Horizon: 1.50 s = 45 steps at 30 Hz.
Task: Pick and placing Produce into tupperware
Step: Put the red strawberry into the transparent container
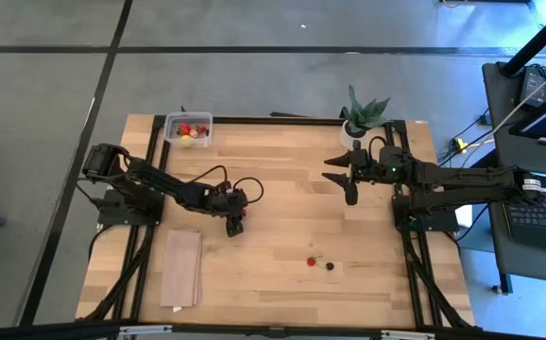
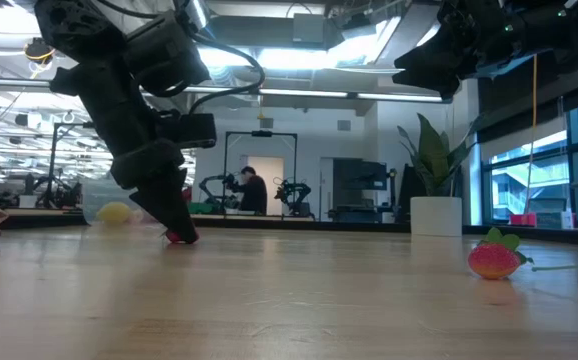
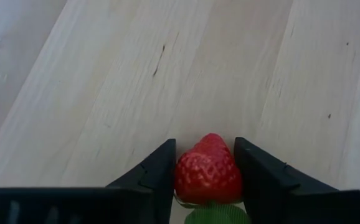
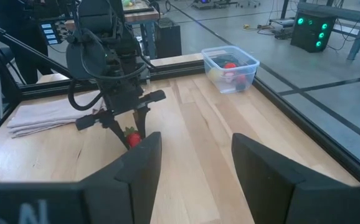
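My left gripper [image 1: 237,225] is low over the middle left of the table, shut on a red strawberry [image 3: 208,171], which also shows in the low view [image 2: 177,237]. The clear tupperware [image 1: 188,129] stands at the far left edge with several red and yellow pieces inside. Another red strawberry [image 1: 311,260] and a dark berry [image 1: 330,266] lie on the wood toward the near right. My right gripper [image 4: 195,168] hangs open, high over the far right part of the table, touching nothing. My left gripper pinches the strawberry by its two sides [image 3: 183,177] between the two fingers, its red tip pointing away from the gripper and its green cap [image 3: 217,214] back between them. The fingers slant down from the table's left. In the low view the berry sits at table level.
A spiky green plant in a white pot [image 1: 363,113] stands at the far edge beside my right arm. A folded tan cloth [image 1: 182,267] lies near the front left. Bare wood stretches between my left gripper and the tupperware [image 4: 231,68].
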Available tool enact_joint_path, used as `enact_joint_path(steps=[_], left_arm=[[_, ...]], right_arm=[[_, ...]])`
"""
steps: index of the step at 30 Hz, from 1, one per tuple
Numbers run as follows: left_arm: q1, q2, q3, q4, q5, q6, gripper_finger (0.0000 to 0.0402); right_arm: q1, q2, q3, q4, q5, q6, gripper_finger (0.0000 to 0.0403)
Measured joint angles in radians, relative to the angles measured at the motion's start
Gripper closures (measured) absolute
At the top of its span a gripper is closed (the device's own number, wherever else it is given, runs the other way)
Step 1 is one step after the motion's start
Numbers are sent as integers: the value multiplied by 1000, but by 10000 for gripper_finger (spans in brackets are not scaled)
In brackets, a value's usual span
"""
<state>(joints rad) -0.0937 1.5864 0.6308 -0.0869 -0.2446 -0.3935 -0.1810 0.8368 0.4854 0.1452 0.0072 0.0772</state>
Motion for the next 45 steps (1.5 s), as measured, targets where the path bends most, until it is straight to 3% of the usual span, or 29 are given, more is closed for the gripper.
enact_joint_path(steps=[8, 12, 20, 24, 28, 33, 45], left_arm=[[15, -30, 54, -67, 1, 11, 270], [60, -113, 153, -237, -45, 34, 270], [193, -320, 460, -566, -314, 163, 270], [281, -410, 569, -576, -472, 224, 270], [385, -463, 614, -575, -545, 269, 270], [528, -475, 608, -611, -533, 247, 270], [827, -323, 423, -643, -326, 65, 267]], right_arm=[[0, 0, 0, 0, 0, -1, 205], [0, 0, 0, 0, 0, -3, 205], [0, 1, 1, 3, 0, -3, 205], [0, 1, 1, 10, 0, -5, 205], [0, 1, 1, 12, 0, -5, 205], [0, 1, 1, 17, 0, -7, 205], [0, 1, 1, 21, 0, -6, 205]])
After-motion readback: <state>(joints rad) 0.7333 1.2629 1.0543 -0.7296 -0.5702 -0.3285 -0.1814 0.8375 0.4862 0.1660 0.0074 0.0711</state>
